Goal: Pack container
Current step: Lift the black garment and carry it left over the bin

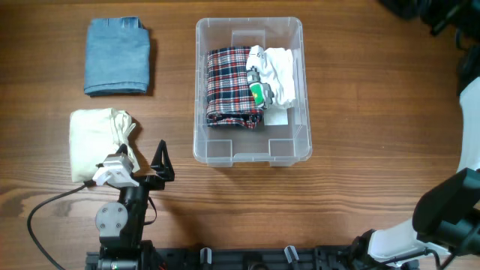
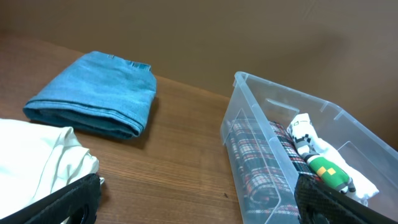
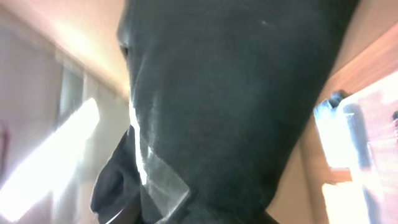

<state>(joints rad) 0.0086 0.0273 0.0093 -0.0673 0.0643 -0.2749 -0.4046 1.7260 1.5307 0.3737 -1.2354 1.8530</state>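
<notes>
Your left claw (image 2: 199, 186) is spread as wide as it goes with nothing between its fingers (image 2: 68, 202). It hovers low over the wooden table (image 1: 360, 112) at the edge of the cream cloth (image 1: 94, 139), with the folded denim (image 1: 118, 56) beyond it. The clear plastic container (image 1: 251, 154) sits mid-table to that claw's right, apart from both cloths, holding a folded plaid shirt (image 1: 229, 86) on its left side and, touching it, a white cloth (image 1: 279, 71) with a green-and-black patch (image 1: 257, 91). Your right arm (image 1: 450, 210) sits at the table's near right corner, and a dark blur fills its wrist view, as your right claw is slightly open, holding a dark cloth.
</notes>
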